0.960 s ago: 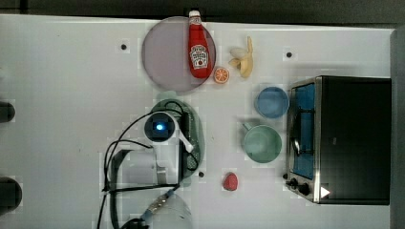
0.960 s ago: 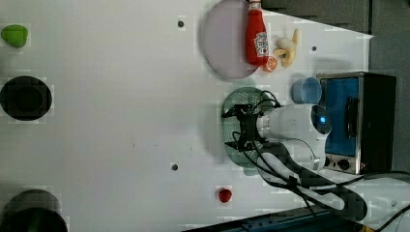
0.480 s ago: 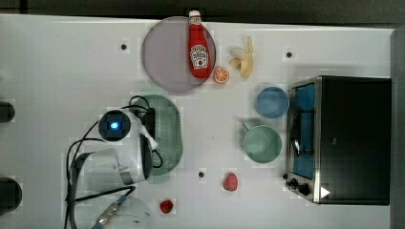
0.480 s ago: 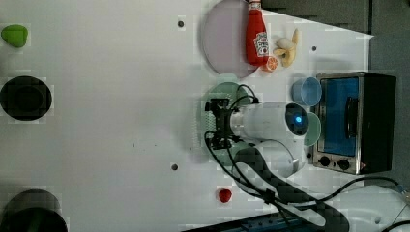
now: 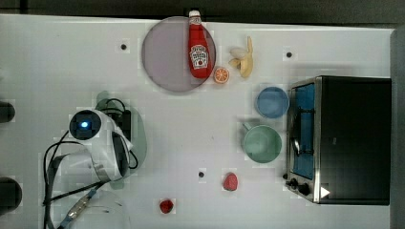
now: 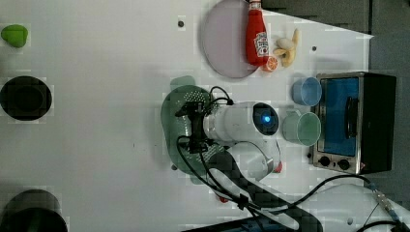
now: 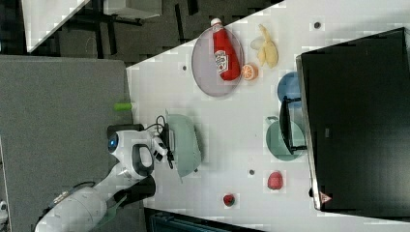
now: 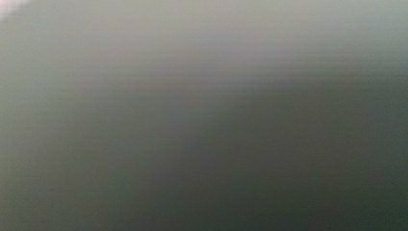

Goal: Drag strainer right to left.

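Note:
The strainer (image 6: 173, 116) is a pale mint-green oblong colander lying on the white table (image 5: 57, 62), in the left part of the top view. In the top view the arm covers most of it; a strip of the strainer's rim (image 5: 138, 131) and one end tab show beside the arm. My gripper (image 6: 191, 126) reaches down into the strainer's bowl, its black fingers spread apart and open, clasping nothing. In the right view the strainer (image 7: 188, 142) lies just right of the gripper (image 7: 167, 140).
A purple plate (image 5: 162, 57) with a ketchup bottle (image 5: 199, 47) sits at the back, next to an orange (image 5: 220, 75) and a banana (image 5: 244, 57). A blue bowl (image 5: 272, 101), a green mug (image 5: 261, 143) and a toaster oven (image 5: 344, 138) stand at the top view's right. Two red fruits (image 5: 230, 181) lie near the front.
The arm and the strainer under it have slid together toward the top view's left, from near the table's middle to its left part. The gripper has stayed open.

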Tool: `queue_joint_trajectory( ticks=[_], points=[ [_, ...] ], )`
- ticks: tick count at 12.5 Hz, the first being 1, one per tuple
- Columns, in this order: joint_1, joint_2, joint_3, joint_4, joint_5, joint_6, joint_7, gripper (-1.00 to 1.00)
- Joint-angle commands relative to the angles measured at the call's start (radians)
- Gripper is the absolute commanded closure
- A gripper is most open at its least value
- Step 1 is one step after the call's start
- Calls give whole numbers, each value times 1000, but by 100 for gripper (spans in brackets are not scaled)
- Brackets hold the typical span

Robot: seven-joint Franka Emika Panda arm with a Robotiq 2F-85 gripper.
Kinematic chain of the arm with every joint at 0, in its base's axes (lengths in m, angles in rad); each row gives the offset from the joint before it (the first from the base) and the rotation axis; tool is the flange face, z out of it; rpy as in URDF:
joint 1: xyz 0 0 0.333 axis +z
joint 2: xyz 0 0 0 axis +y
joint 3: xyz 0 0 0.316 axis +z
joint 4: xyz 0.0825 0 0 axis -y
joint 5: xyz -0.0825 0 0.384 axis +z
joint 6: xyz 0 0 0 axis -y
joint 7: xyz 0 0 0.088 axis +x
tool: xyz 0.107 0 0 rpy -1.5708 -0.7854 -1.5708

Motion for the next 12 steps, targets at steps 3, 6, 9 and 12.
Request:
queue_joint_trajectory(
  ticks=[3,6,9,12],
  points=[
    [64,35,3,105,62,-14,69,-100],
    [97,60,3,148,84,-14,85,-100],
    [129,84,3,190,84,-13,174,-100],
    [159,113,3,235,85,-11,197,-100]
  ],
)
